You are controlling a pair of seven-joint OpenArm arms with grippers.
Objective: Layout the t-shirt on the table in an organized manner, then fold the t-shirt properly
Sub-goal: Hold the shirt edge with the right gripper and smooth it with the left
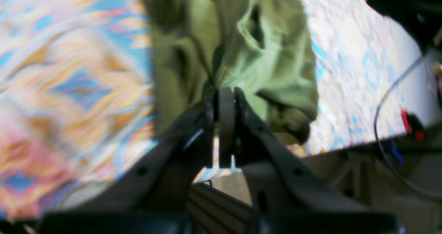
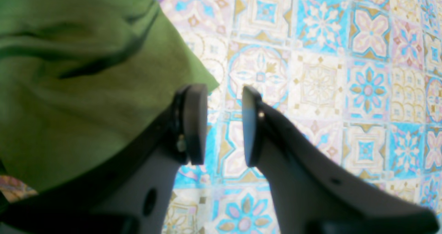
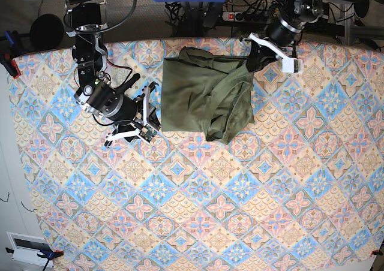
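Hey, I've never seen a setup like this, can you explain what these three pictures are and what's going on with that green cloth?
This is a robot with two arms, each ending in a two-fingered gripper. One picture looks down from above; the other two come from small cameras on the wrists. On the table, covered in a patterned cloth, lies a crumpled green t-shirt. The left gripper is pinched shut at the shirt's far edge and looks to be holding a bit of the fabric, though its picture is blurred. The right gripper is open, with nothing between its fingers, right beside the shirt's near corner.
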